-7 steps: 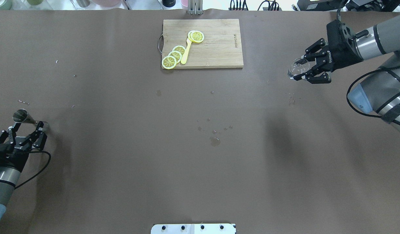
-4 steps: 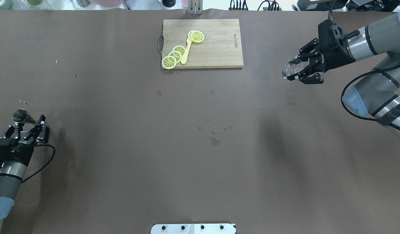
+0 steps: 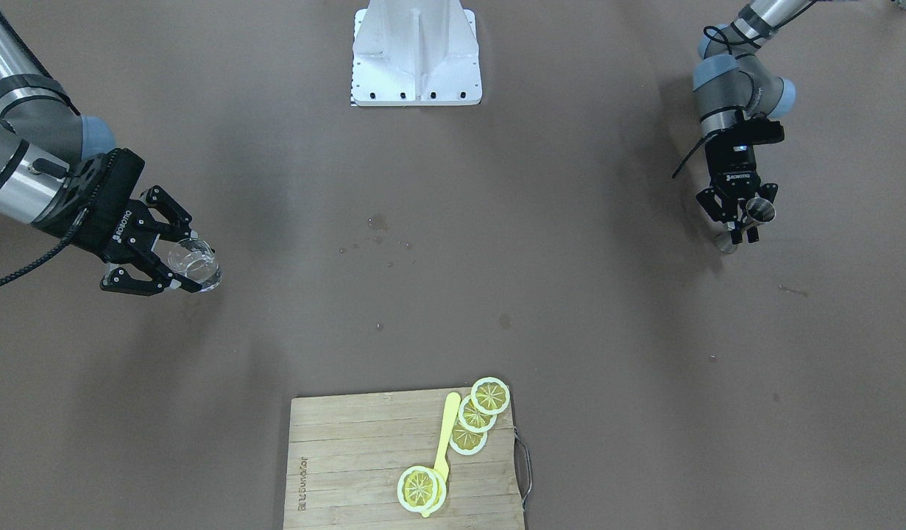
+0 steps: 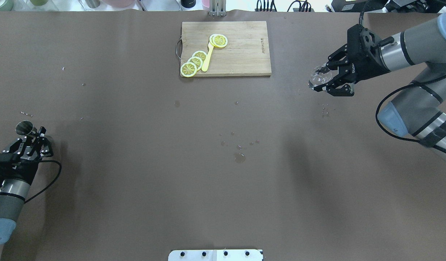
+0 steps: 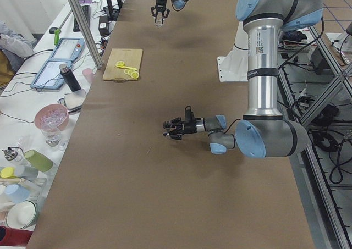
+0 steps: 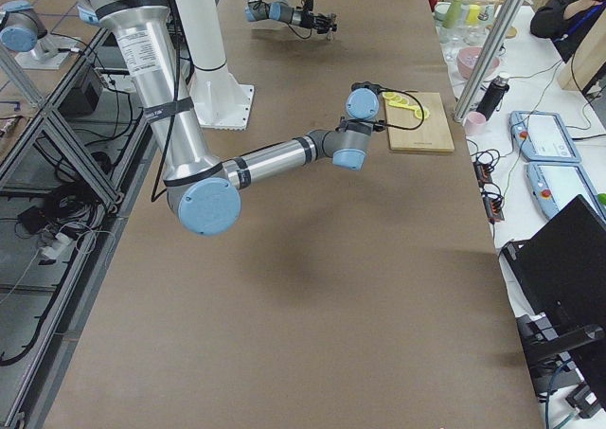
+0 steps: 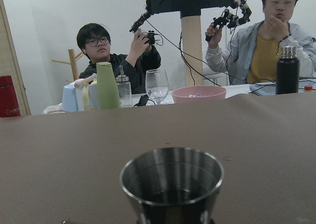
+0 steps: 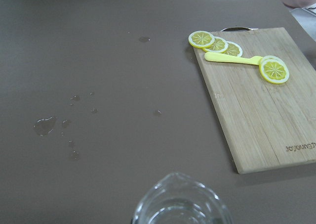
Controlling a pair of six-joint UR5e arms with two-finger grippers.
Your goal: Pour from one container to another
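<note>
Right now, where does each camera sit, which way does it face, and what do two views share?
Front-facing: across the table, facing the robot's base; left gripper, view's right, holds the metal cup.
Overhead: behind the robot, looking down; right gripper holds the glass.
Exterior left: table's left end; left arm near.
Exterior right: table's right end; right arm near.
Left wrist: behind the metal cup, facing the operators.
Right wrist: above the glass, facing the cutting board.
Shared: overhead and right wrist both show the lemon slices.

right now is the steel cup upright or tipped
upright: in the left wrist view the steel cup has its open mouth up and its rim level
</note>
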